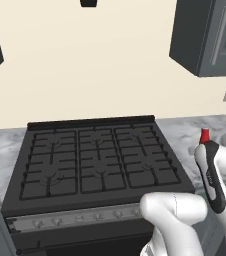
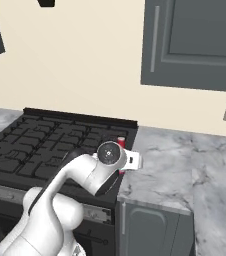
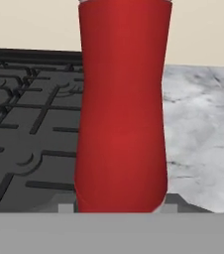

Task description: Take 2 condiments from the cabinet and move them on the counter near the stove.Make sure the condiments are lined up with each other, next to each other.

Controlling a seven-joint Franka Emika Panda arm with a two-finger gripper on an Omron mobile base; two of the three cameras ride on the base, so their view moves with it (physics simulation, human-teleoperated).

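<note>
Up close in the hand view, one red squeeze bottle (image 3: 121, 109) stands upright at frame centre, the fingers (image 3: 119, 208) pinching its base. Behind it one black stove (image 3: 29, 129) fills the left, marble surface (image 3: 203, 129) the right. One grey cabinet (image 2: 195, 42) hangs upper right in the right base view.

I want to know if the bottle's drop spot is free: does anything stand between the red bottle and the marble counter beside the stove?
Nothing visible does. The red bottle sits upright in the gripper, at the seam where the stove meets the counter, and the marble to its right looks bare.
</note>
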